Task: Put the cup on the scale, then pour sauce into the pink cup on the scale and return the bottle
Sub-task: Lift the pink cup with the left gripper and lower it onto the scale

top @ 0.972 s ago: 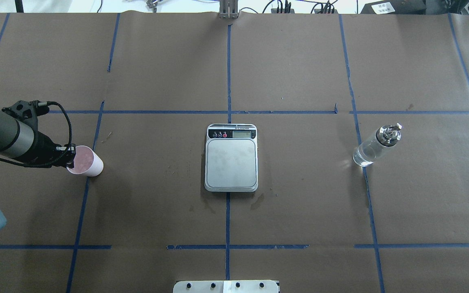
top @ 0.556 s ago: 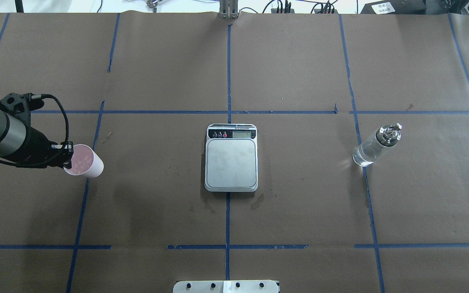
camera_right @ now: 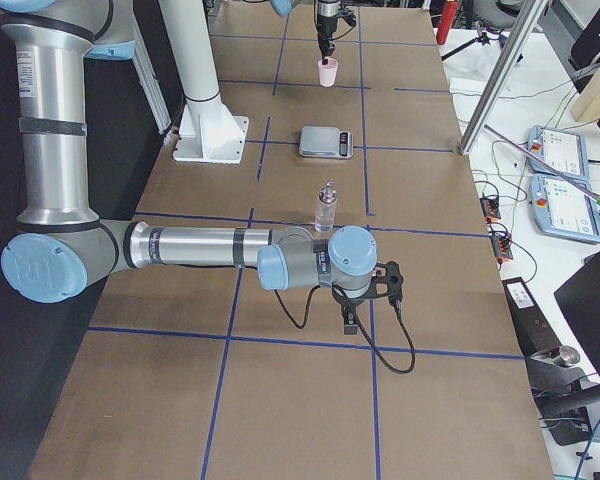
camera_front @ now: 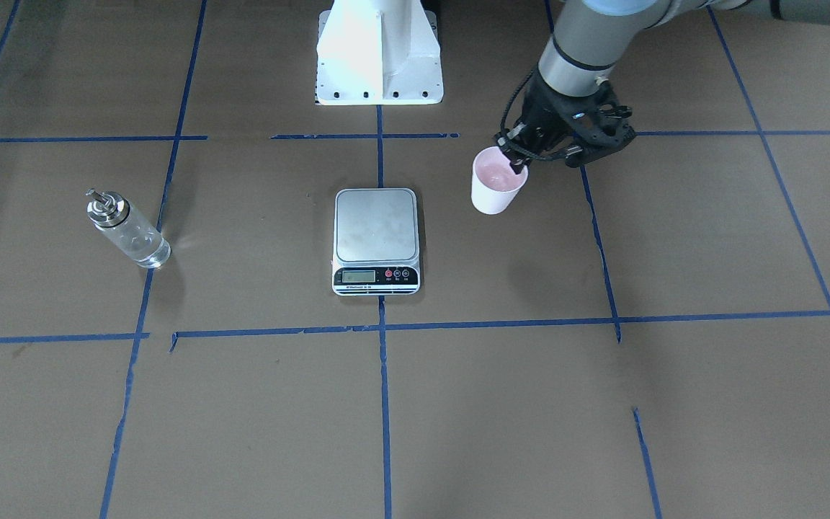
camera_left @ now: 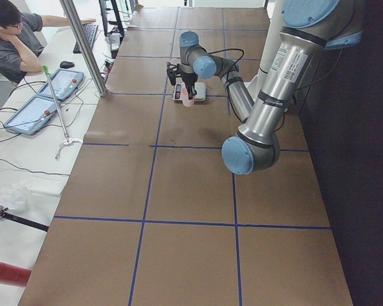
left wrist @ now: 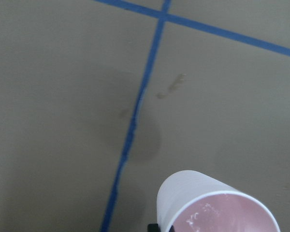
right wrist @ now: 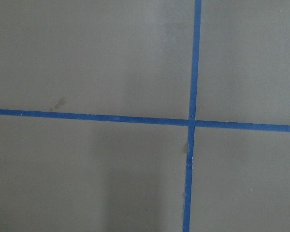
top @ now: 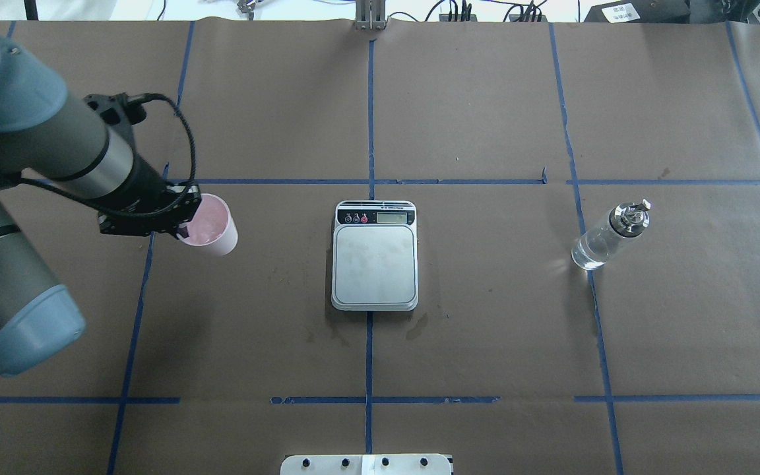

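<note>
The pale pink cup hangs upright a little above the brown table, left of the scale in the overhead view. My left gripper is shut on its rim, one finger inside the cup. In the left wrist view the cup fills the lower right, its shadow apart on the paper. The scale has nothing on its steel platform. The clear glass bottle with its silver spout stands upright far right of the scale, also visible from the front. My right gripper hangs well above bare table beyond the bottle; I cannot tell its state.
Blue tape lines grid the brown paper. The robot's white base plate sits behind the scale. A person sits at a side table with tablets, beyond a metal post.
My left arm has swung right and slightly away from the robot with the cup, carrying it closer to the scale. Scale and bottle have not moved.
</note>
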You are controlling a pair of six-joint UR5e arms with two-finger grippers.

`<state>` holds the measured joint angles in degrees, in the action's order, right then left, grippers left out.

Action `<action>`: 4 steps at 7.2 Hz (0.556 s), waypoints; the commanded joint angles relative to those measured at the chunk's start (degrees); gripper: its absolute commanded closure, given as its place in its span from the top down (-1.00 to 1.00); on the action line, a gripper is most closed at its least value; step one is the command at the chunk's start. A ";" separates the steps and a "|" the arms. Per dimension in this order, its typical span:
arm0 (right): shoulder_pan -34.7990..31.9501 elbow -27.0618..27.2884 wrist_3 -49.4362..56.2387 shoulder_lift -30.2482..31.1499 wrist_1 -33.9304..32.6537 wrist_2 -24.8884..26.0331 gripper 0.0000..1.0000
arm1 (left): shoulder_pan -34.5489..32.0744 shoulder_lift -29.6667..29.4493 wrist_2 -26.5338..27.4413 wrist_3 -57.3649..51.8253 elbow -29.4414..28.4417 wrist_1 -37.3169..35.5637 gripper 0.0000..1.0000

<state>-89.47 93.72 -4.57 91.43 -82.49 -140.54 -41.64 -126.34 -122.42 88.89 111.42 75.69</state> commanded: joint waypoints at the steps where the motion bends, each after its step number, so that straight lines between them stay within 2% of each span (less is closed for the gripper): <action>1: 0.00 0.41 0.00 -0.02 0.22 0.00 1.00 | 5.05 -10.57 1.38 11.35 -11.36 4.17 -1.00; 3: 0.00 0.41 0.00 0.24 0.22 0.18 1.00 | 8.93 -10.68 3.40 14.28 -13.58 7.78 -1.00; 4: 0.00 0.41 0.26 0.59 0.31 0.18 1.00 | 10.42 -10.34 4.72 15.42 -17.17 12.42 -1.00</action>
<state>-89.47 94.13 -4.51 91.70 -82.25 -140.40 -33.20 -136.70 -119.33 102.65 97.83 83.54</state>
